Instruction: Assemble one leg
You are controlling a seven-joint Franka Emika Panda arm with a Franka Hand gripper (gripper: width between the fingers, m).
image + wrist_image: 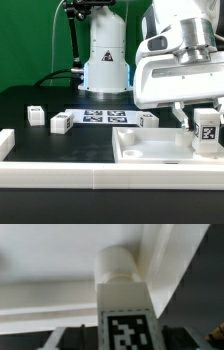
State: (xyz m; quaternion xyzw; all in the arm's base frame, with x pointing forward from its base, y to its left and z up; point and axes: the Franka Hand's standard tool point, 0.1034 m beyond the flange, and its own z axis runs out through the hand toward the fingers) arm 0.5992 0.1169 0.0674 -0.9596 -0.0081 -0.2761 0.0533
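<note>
My gripper (206, 128) is shut on a white leg (208, 127) with a black-and-white tag, held upright over the right corner of the large white square panel (150, 147). In the wrist view the held leg (126, 303) stands between my fingers (70, 336), its round peg end in the panel's corner socket (160, 258). Three more legs lie on the black table: one (36, 115) at the exterior view's left, one (61, 123) beside it, one (149, 120) behind the panel.
The marker board (103, 117) lies flat in front of the arm's white base (105, 60). A white rail (60, 177) runs along the table's front edge, with a short white wall (5, 143) at the exterior view's left.
</note>
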